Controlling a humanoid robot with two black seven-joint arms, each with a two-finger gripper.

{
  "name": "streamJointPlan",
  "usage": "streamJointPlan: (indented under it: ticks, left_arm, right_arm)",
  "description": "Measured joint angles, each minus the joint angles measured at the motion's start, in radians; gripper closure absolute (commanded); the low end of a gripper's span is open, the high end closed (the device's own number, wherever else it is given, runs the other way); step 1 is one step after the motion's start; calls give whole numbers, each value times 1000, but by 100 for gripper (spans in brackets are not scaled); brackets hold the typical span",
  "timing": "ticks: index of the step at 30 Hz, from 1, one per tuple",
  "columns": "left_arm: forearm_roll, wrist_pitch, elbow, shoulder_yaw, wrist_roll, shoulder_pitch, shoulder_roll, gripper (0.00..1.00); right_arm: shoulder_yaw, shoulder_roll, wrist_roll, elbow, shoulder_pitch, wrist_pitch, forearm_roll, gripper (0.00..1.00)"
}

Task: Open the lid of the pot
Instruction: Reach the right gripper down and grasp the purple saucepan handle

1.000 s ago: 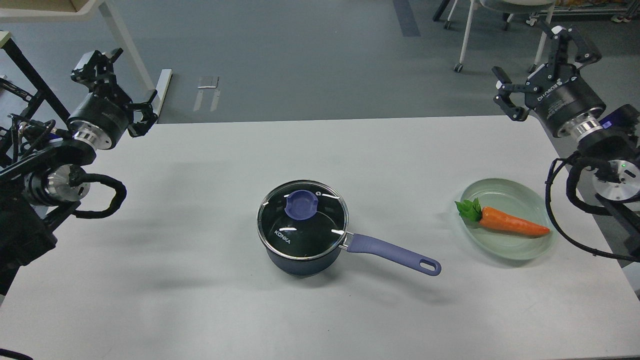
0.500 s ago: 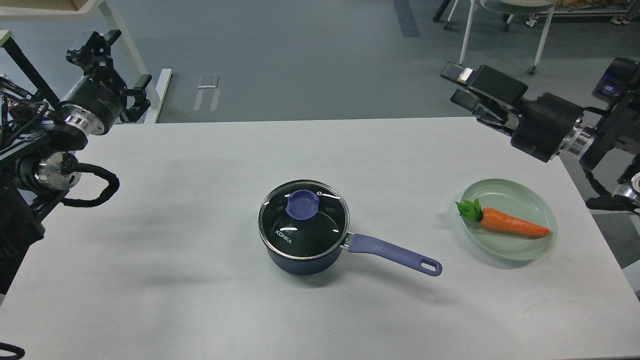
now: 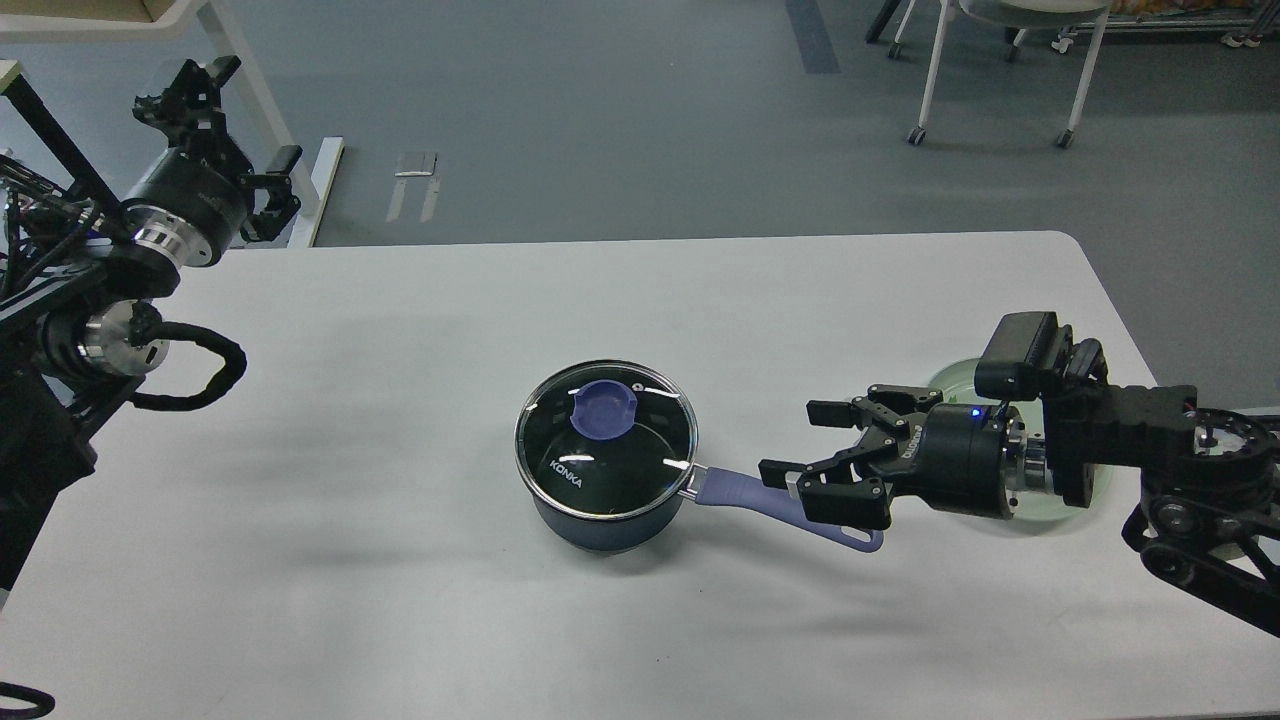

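Observation:
A dark blue pot (image 3: 600,515) stands in the middle of the white table (image 3: 400,300). Its glass lid (image 3: 640,470) sits shut on it, with a purple knob (image 3: 604,407) on top. The pot's purple handle (image 3: 740,488) points right and towards me. My right gripper (image 3: 795,447) is open, low over the table just right of the pot, its fingers above and beside the handle, not touching the lid. My left gripper (image 3: 245,125) is open and empty, raised off the table's far left corner.
A pale green plate (image 3: 950,375) lies on the right side, mostly hidden behind my right arm; whatever lies on it is hidden. A white chair (image 3: 1000,40) and a white desk leg (image 3: 255,90) stand on the floor beyond the table.
My right arm has swung down from above the table's far right edge to low beside the pot handle, covering the plate and carrot. The left gripper has barely moved.

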Motion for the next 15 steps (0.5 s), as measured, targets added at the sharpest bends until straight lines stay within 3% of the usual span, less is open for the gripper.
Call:
streamJointPlan:
  ticks: [6, 11, 15]
  left_arm:
    - [0, 19, -29, 1, 0, 0, -4, 1]
    - [0, 51, -67, 1, -4, 0, 0, 1]
    - [-1, 54, -69, 0, -5, 3, 4, 1]
  right_arm:
    - [-45, 7, 0, -7, -6, -2, -81, 27]
    - [-51, 11, 0, -10, -10, -2, -86, 46]
    - [-61, 12, 0, -12, -10, -2, -85, 49]
